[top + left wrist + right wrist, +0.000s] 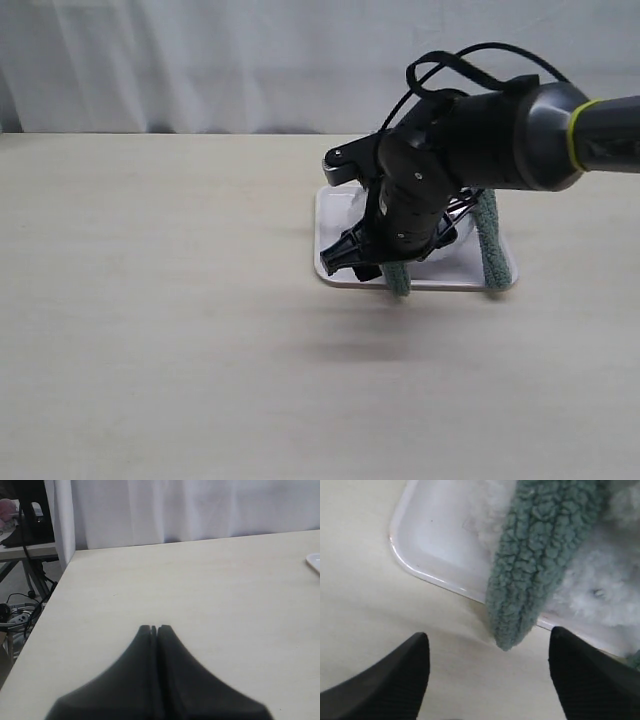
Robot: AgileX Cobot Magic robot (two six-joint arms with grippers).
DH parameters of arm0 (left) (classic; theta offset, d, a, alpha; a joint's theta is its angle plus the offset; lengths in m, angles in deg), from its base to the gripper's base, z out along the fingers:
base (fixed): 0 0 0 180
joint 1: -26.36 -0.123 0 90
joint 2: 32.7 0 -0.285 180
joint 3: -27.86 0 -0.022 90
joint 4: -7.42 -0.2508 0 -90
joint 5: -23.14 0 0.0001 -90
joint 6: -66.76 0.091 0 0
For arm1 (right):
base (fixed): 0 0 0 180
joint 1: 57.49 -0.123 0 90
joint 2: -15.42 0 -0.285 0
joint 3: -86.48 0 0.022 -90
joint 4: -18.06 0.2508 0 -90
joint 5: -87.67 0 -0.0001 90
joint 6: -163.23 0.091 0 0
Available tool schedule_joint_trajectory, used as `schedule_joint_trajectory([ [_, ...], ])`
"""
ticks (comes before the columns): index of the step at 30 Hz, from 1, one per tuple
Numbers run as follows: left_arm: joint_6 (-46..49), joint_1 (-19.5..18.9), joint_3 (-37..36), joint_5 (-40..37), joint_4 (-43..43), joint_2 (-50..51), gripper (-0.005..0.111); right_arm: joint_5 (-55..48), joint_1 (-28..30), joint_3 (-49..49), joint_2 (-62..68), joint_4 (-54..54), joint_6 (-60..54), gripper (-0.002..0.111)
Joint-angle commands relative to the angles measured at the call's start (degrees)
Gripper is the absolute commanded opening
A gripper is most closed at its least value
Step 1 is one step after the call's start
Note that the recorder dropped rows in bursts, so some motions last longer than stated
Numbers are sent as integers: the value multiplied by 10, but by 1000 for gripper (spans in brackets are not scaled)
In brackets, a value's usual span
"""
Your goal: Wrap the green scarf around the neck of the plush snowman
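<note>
Right claw [487, 639]: black fingers spread apart, gripping nothing, over the pale wooden tabletop [150, 320] just off the edge of the flat white rounded-corner tray [425, 535]. One rounded end of the fuzzy grey-green fabric scarf [535, 555] overhangs that tray edge, in line with the gap between the fingers. Further in on the tray, the scarf lies over the fluffy white plush snowman [600, 580]. The arm hides its face and neck in the exterior view. Left claw [154, 629]: fingers pressed together, empty, well apart from the tray.
</note>
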Motion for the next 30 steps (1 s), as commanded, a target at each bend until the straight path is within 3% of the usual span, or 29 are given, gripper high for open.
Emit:
schedule_joint_trajectory([
  [1, 0, -1, -1, 7, 1, -2, 0, 25, 2, 2, 27, -8, 8, 62],
  [7, 0, -1, -1, 7, 1, -2, 0, 32, 2, 2, 48, -61, 59, 53],
  [13, 0, -1, -1, 7, 1, -2, 0, 26, 2, 2, 71, -95, 89, 32],
  [19, 0, -1, -1, 7, 1, -2, 0, 20, 2, 1, 75, -103, 81, 4],
  [30, 0, -1, -1, 7, 1, -2, 0, -89, 1, 1, 45, -114, -1, 4],
])
